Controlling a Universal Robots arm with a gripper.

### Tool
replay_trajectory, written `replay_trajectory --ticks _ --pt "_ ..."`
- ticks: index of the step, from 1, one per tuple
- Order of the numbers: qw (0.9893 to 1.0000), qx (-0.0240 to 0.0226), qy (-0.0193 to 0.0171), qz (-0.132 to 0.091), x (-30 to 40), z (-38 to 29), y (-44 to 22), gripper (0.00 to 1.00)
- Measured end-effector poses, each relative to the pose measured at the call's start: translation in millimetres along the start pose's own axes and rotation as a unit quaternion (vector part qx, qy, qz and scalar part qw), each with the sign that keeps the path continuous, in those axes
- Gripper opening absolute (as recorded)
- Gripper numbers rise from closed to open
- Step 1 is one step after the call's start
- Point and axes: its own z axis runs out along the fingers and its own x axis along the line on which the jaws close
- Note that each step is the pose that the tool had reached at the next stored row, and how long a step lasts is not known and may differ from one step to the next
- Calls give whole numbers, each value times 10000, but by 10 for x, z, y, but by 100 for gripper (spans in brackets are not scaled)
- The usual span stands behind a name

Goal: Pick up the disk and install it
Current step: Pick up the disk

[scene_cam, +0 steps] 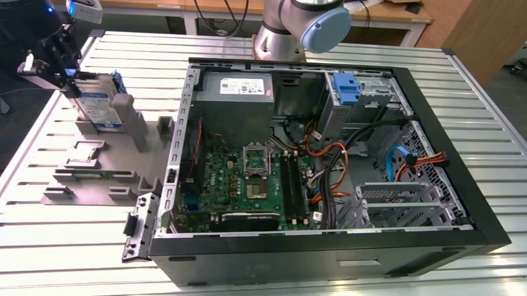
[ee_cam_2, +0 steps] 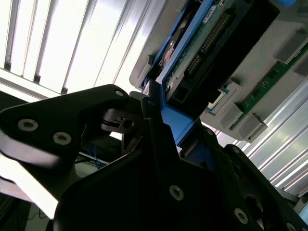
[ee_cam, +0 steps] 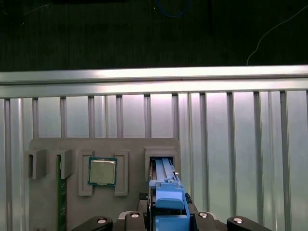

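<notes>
Bright, even overhead light falls on the ribbed silver aluminium table (scene_cam: 485, 105) in the exterior view. In the second wrist view the table (ee_cam_2: 57, 43) glares white; against it, the black gripper (ee_cam_2: 166, 120) and blue-railed silver disk (ee_cam_2: 216, 48) lie in shadow. Beyond the table (ee_cam: 240, 125) in the first wrist view, near darkness.

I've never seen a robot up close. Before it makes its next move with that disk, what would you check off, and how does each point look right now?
1. End effector lined up on the disk: ok. In the first wrist view the disk's blue rail sits centred in it.
2. Firm hold on the disk: cannot tell.
3. Disk free of the grey holder: not ok. It stands upright in its slot.
4. Computer case open: ok. Its inside is exposed from above.
5. Metal cage in the case free of cables: cannot tell. Orange cables run close beside it.
</notes>
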Motion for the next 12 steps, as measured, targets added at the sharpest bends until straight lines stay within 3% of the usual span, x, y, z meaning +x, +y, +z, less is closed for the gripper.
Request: replay_trajectory --ticks 12 --pt "10000 1 1 8 -1 -14 0 37"
